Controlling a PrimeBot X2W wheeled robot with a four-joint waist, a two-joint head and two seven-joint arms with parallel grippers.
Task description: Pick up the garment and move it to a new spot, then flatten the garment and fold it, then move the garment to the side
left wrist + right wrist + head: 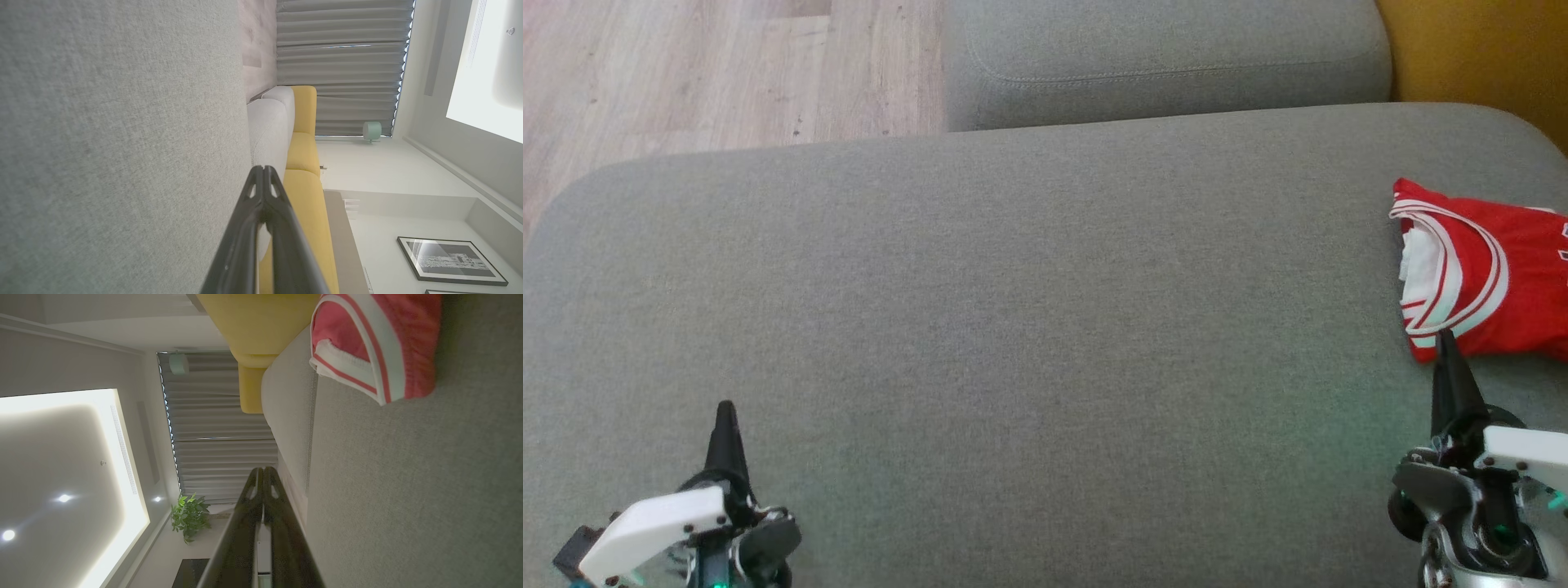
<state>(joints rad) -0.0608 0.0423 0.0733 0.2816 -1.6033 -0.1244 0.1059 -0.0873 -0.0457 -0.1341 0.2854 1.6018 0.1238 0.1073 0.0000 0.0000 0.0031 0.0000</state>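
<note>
A grey sofa seat (1013, 327) is bordered by wooden floor (686, 73) and a yellow cushion (1478, 49); pleated curtains (343, 61) are seen beyond.

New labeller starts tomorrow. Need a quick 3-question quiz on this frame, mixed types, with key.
1. True or false: the right gripper is shut on the red garment.
2. Multiple choice: in the head view, the garment lies on the grey cushion at A) its left edge, B) its middle, C) its right edge.
3. Fill in: the left gripper has its jaws ____.

Key: 1 false, it is shut but holds nothing; 2 C; 3 shut.
</note>
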